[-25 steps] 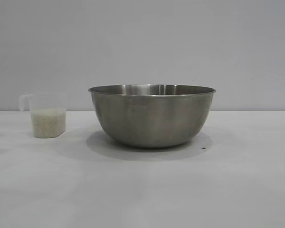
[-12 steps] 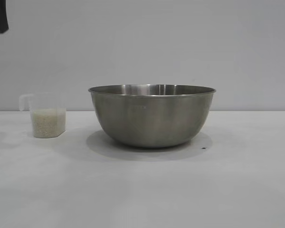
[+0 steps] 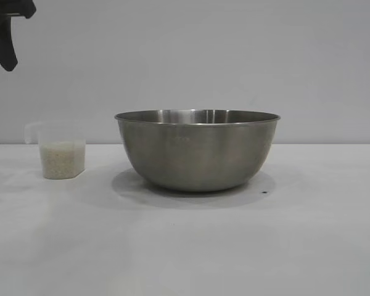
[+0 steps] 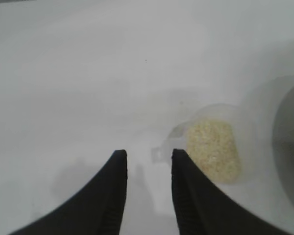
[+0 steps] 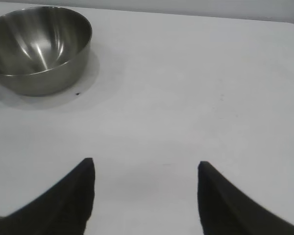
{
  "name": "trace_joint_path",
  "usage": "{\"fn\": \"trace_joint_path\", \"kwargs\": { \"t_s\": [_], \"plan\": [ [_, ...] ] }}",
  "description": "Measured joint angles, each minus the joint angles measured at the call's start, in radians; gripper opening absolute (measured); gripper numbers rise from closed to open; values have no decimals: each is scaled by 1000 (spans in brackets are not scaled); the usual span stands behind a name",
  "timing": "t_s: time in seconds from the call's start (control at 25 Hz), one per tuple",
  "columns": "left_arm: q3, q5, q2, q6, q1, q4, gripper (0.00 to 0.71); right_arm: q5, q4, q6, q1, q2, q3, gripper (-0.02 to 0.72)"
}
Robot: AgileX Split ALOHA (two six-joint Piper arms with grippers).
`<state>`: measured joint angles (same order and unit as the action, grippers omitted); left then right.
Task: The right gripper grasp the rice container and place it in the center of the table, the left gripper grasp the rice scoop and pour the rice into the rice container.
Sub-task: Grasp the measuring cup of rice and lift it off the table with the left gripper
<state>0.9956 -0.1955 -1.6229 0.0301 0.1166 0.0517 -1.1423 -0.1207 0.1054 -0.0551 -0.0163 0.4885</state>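
The large round stainless-steel mixing bowl serving as rice container (image 3: 197, 151) stood upright near the middle of the plain white matte counter (image 3: 185, 246), so the first part of the task looked done. Its inside, seen from the right wrist view, was bare steel, with no grains in it. The small translucent plastic measuring cup with a side handle, the rice scoop (image 3: 60, 151), stood on the counter beside the bowl and apart from it, with the off-white uncooked rice (image 3: 62, 159) filling its lower part. Grasping the scoop and pouring were both left to do.

The left gripper (image 4: 148, 169) hung above the counter, its jaws part-way apart and empty, with the scoop's handle just beyond the gap between them. The right gripper (image 5: 146, 188) was parked well away from the bowl, released wide and holding nothing.

The exterior view showed only a dark tip of the left gripper at its upper corner and nothing of the right one. The left wrist view alone showed how the jaws lined up with the handle, and the rice from above. Only the right wrist view looked into the bowl.
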Motion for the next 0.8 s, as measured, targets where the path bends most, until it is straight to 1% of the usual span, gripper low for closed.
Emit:
{"fn": "trace_joint_path", "kwargs": {
  "t_s": [0.24, 0.64, 0.8],
  "plan": [
    [-134, 195, 2, 0, 0, 4, 210, 0, 0, 0, 0, 0, 0, 443],
    [-314, 522, 7, 2, 0, 6, 210, 0, 0, 0, 0, 0, 0, 443],
    [-387, 632, 7, 4, 0, 6, 210, 0, 0, 0, 0, 0, 0, 443]
  ]
}}
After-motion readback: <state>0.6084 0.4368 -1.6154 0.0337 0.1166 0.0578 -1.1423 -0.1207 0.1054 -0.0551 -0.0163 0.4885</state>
